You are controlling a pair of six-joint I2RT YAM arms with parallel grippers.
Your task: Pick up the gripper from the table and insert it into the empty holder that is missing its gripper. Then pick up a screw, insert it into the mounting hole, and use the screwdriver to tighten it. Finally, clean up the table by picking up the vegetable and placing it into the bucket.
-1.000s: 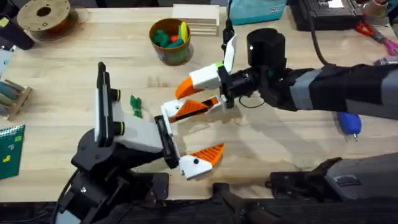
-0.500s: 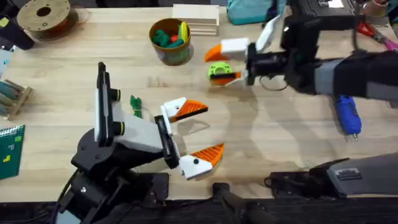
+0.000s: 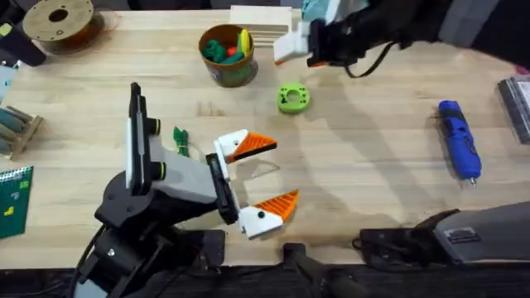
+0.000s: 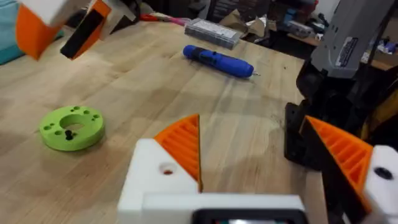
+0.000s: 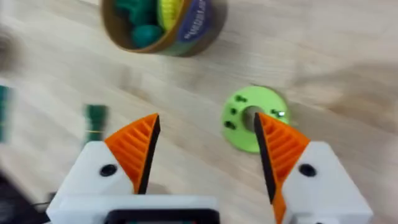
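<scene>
Orange ribbed pads tip both white fingers of the left pincer point(image 3: 258, 184), which lies low over the near part of the wooden tabletop point(image 3: 373, 182) in the overhead view, its fingers spread wide and holding nothing. Just left of it lies the vegetable point(image 3: 180, 140), small and dark green. The bucket point(image 3: 226, 54) stands far from the arms, left of centre, with green, red and yellow produce inside. A lime-green disc point(image 3: 292, 98) lies to its right, nearer the arms. The right pincer point(image 3: 291, 46) is raised above the far edge, blurred, so its opening cannot be judged from above. The screwdriver point(image 3: 460, 150) lies on the right side of the tabletop.

From the left wrist, the left pincer point(image 4: 267, 152) gapes over bare wood; beyond it lie the lime-green disc point(image 4: 71, 127) and the screwdriver point(image 4: 217, 61), with the right pincer point(image 4: 59, 28) aloft at the far side.

From the right wrist, the right pincer point(image 5: 208, 149) is wide apart and empty, high above the tabletop, with the lime-green disc point(image 5: 245, 118), the bucket point(image 5: 163, 23) and the vegetable point(image 5: 95, 118) below it.
</scene>
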